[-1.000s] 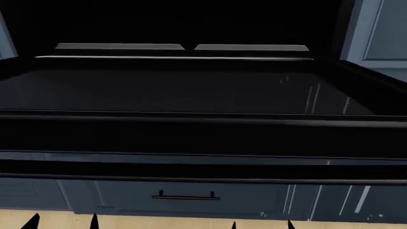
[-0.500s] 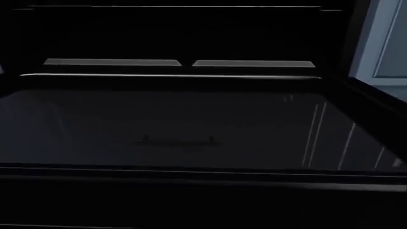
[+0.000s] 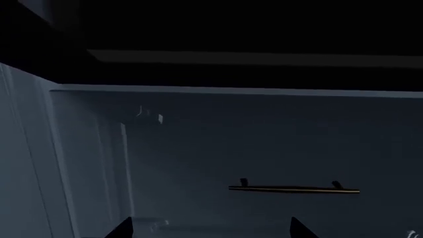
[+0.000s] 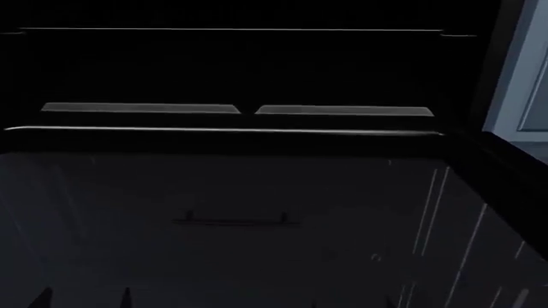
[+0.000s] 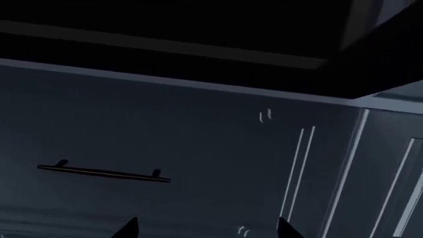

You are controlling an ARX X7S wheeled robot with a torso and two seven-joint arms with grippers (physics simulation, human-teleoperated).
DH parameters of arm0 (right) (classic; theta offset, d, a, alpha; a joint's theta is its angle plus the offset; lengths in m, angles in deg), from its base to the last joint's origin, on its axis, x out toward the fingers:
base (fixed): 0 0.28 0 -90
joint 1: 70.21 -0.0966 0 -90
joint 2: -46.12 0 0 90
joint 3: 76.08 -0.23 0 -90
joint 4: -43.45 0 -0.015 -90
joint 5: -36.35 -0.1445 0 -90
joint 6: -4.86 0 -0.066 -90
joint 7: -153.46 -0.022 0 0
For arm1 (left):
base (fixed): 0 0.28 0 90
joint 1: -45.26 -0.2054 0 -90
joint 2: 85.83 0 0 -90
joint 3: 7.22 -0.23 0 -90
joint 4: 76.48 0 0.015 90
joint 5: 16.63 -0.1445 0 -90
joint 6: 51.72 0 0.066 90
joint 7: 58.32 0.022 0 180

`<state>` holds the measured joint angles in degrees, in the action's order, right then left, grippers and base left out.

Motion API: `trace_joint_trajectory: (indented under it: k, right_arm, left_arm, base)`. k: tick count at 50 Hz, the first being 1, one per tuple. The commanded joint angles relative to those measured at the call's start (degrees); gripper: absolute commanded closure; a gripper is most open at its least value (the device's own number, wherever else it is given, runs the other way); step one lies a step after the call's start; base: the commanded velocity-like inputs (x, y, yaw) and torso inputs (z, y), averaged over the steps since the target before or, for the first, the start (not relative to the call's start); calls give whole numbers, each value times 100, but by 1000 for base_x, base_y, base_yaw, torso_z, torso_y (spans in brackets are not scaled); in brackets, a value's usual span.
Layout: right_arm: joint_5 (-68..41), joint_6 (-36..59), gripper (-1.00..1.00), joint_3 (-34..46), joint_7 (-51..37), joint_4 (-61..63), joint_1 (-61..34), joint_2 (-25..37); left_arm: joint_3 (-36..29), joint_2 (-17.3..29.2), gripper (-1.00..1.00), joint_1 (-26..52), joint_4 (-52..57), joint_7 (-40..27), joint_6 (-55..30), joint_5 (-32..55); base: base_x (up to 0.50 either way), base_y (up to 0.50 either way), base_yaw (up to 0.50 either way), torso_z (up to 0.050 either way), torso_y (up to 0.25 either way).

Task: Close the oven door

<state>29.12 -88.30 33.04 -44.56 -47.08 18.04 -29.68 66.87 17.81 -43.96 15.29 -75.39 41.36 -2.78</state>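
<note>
Head view: the oven door (image 4: 256,212) lies open and flat, filling more of the frame than before, its front edge now out of view. Left wrist: the left gripper (image 3: 210,229) is spread, empty, facing a drawer front (image 3: 264,148). Right wrist: the right gripper (image 5: 206,228) likewise gapes, holding nothing.

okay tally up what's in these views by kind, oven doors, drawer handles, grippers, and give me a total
Oven door: 1, glossy black, lying open.
Drawer handle: 1, slim brass bar on the blue-grey drawer front.
Grippers: 2, left gripper and right gripper, both with fingertips apart, holding nothing.
Total: 4.
</note>
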Motion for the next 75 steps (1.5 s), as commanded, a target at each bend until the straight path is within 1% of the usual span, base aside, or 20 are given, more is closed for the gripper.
trace_joint_trajectory:
  k: [1,28,35,37,38,40,43,47,49,50,52,53,57,59,63,64,66,71,73,75]
  right_arm:
    - [53,24,-100,56,-51,0,-15,20]
    - [-93,-59,-100,86,-4,-127,-129,54]
    - [-605,569,-100,-69,84,618,-237,142]
    - [-509,815,-100,-15,21,1101,-250,257]
    - [-316,1116,-100,53,-76,1457,-289,372]
    - [-571,1700,-100,-129,-208,1940,-365,412]
    - [-711,2232,-100,-270,-344,2532,-448,529]
    - [-911,2860,-100,-450,-478,3189,-596,684]
    - [-1031,3091,-100,-540,-522,3419,-689,721]
    - [-794,3408,-100,-413,-663,3645,-826,838]
    - [-1007,3891,-100,-541,-727,4063,-1043,863]
    - [-1175,4119,-100,-658,-746,4264,-1165,858]
    - [-1597,4865,-100,-922,-828,4759,-1609,874]
    - [-2119,5592,-100,-1230,-883,5050,-2064,823]
    - [-2716,6560,-100,-1595,-1058,5384,-2849,740]
    - [-3121,6977,-100,-1925,-1116,5474,-3173,593]
    - [-3405,7742,-100,-2143,-1408,5486,-3653,478]
    - [-3628,8135,-100,-2252,-1482,5340,-4273,403]
    - [-3874,8628,-100,-2339,-1563,5277,-4836,283]
    - [-3899,8713,-100,-2248,-1539,5104,-5203,311]
  left_arm:
    - [-27,22,-100,3,17,-38,7,10]
    - [65,114,-100,-44,211,-6,97,345]
    - [281,423,-100,92,1159,-113,-679,915]
    - [340,626,-100,59,1719,-170,-924,1051]
    - [479,744,-100,129,2038,-245,-1276,1432]
    - [593,877,-100,259,2427,-541,-1651,1490]
    - [692,1030,-100,437,2847,-808,-2114,1644]
    - [864,1188,-100,759,3284,-1138,-2853,2186]
    - [912,1231,-100,973,3398,-1274,-3141,2386]
    - [939,1247,-100,1182,3479,-1401,-3384,2549]
    - [944,1292,-100,1616,3669,-1597,-3838,2877]
    - [1041,1274,-100,1844,3714,-1697,-4052,3205]
    - [1174,1299,-100,2415,3881,-2039,-4520,3694]
    - [1324,1255,-100,2882,3796,-2289,-4803,4110]
    - [1434,1245,-100,3666,3825,-2767,-5280,4686]
    - [1425,1261,-100,3970,3806,-2945,-5468,4840]
    - [1370,1251,-100,4318,3719,-3179,-5722,5007]
    - [1322,1164,-100,4888,3415,-3344,-6013,5384]
    - [1361,1171,-100,5140,3296,-3534,-6201,5654]
    - [1361,1175,-100,5444,3142,-3617,-6325,5807]
  base:
    - [184,0,0,0,0]
    - [114,0,0,0,0]
    - [0,0,0,0,0]
    - [0,0,0,0,0]
    - [0,0,0,0,0]
    - [0,0,0,0,0]
    - [0,0,0,0,0]
    - [0,0,0,0,0]
    - [0,0,0,0,8]
    - [0,0,0,0,0]
    - [0,0,0,0,0]
    - [0,0,0,0,0]
    - [0,0,0,0,0]
    - [0,0,0,0,0]
    - [0,0,0,0,2]
    - [0,0,0,0,0]
    - [0,0,0,0,0]
    - [0,0,0,0,0]
    - [0,0,0,0,0]
    - [0,0,0,0,0]
